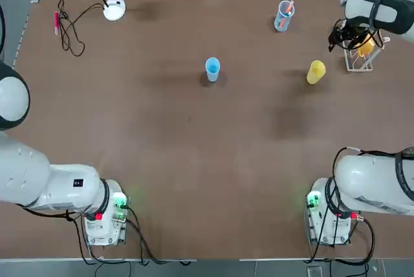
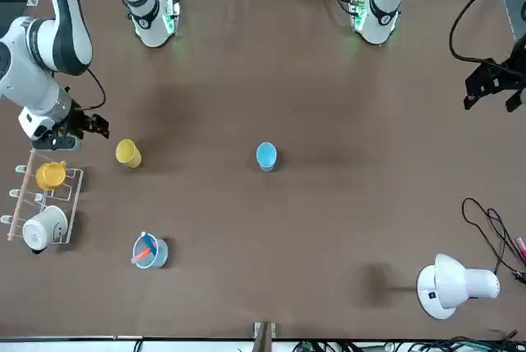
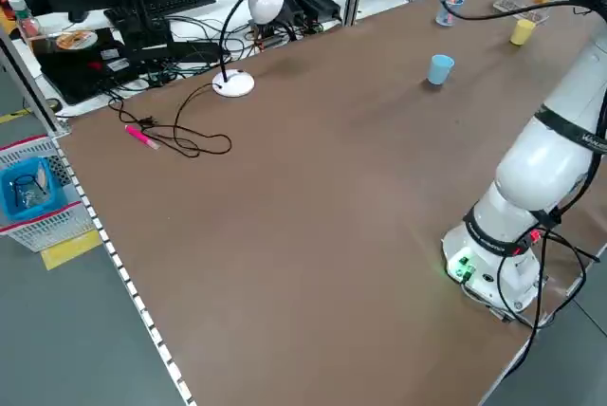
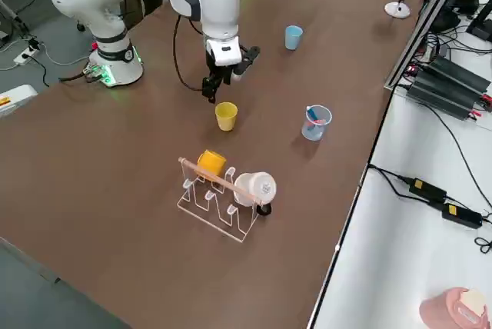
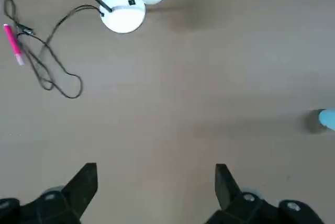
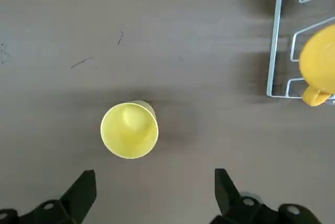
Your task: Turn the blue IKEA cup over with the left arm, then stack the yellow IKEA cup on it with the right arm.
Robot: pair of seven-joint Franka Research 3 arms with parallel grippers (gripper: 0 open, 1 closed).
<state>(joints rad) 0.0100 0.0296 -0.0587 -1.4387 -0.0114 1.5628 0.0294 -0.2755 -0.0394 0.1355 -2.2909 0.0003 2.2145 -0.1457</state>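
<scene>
Brown table [image 1: 194, 141], white desk behind; two tumblers: blue cup [image 1: 213, 69] at twelve o'clock, yellow cup [image 1: 315, 72] at one. Two empty grippers, left gripper [image 5: 156, 190] at ten, right gripper [image 6: 156, 195] at one, both wide.

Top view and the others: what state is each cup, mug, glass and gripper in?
Blue cup: upright, mouth up, not turned over.
Yellow cup: upright, mouth up, not stacked.
Glass: upright, sticks inside.
Orange-yellow mug: on the rack.
White mug: on the rack.
Left gripper: open, empty, over the table's far left.
Right gripper: open, empty, near the yellow cup.
</scene>
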